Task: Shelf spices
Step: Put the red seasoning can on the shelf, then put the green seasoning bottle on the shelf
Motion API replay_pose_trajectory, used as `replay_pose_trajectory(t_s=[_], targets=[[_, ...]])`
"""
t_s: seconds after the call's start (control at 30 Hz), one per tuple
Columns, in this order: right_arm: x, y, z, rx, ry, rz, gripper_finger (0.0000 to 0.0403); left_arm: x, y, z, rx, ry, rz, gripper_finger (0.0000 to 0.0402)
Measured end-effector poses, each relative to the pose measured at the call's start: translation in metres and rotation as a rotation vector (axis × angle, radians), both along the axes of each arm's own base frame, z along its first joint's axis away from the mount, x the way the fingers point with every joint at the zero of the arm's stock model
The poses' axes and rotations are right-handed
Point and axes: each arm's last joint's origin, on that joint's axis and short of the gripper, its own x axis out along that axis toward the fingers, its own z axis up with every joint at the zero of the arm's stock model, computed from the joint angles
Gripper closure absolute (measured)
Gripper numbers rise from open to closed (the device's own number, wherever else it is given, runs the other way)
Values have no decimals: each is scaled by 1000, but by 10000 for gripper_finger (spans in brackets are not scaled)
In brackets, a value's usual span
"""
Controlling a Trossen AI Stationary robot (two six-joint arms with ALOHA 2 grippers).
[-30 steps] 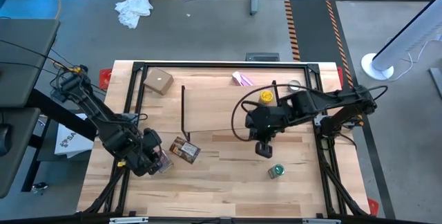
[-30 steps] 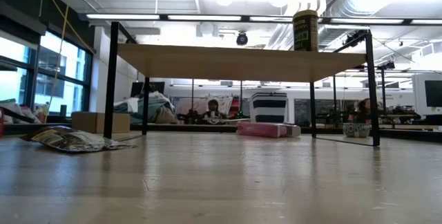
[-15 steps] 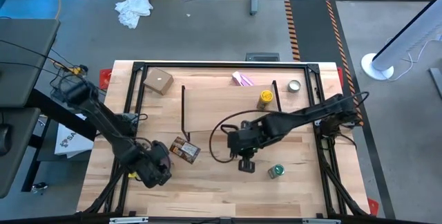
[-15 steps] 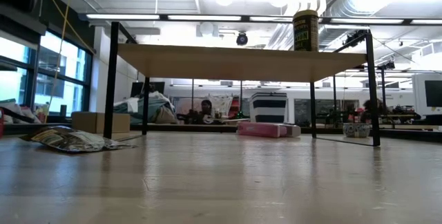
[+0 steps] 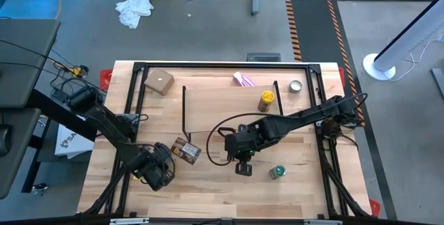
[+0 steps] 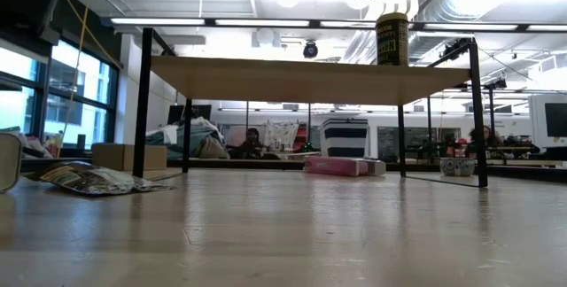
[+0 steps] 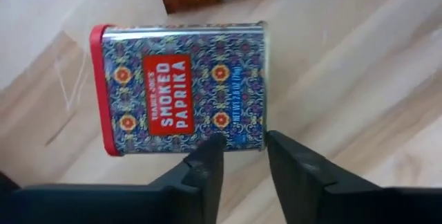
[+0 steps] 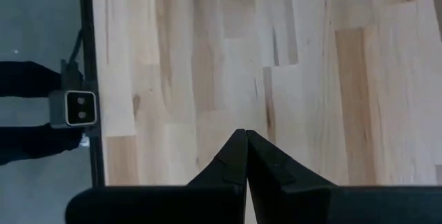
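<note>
The light wood table [image 5: 208, 197] with its black edge frame stands on a grey floor. From table height, an open room with ceiling lights and windows runs behind it.

My left gripper [image 5: 158, 173] hangs low over the near left part of the table. In my left wrist view its fingers [image 7: 207, 169] stand a narrow gap apart with bare wood between them, gripping nothing. The red-lidded boxy tin labelled smoked paprika [image 7: 183, 86] lies flat on the wood. One of its corners sits just ahead of my fingertips, and I cannot tell whether they touch it. The flat orange-brown packet [image 5: 186, 151] lies just beside this gripper, toward the middle of the table.

My right gripper [image 5: 243, 169] hovers over bare wood near the table's middle. Its two fingers [image 8: 235, 156] are pressed together and hold nothing. The small green-lidded jar [image 5: 277, 173] stands just beside it, on the table.

The long low shelf [image 6: 310, 79], a pale plank on thin black legs, crosses the far half of the table. The yellow jar [image 5: 266, 100] stands upright on top of it near its right end. Behind the shelf are a tan cardboard box [image 5: 159, 81] at the left, a pink-purple packet [image 5: 243, 79] in the middle and a small round silver tin [image 5: 296, 86] at the right.
</note>
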Motion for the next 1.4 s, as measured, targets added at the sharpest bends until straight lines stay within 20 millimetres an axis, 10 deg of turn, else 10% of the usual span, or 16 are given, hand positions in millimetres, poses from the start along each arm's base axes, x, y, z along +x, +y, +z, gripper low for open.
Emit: replay_pose_trajectory(t_s=[0.23, 0.6, 1.4], targets=[[0, 1, 0, 19, 8, 13, 403, 13, -7, 29, 41, -138, -12, 390], [-10, -10, 3, -10, 80, 40, 403, 6, 9, 46, 215, -44, -37, 400], [-106, -62, 111, -182, -224, -380, 403, 19, 22, 78, 185, -405, -5, 401]])
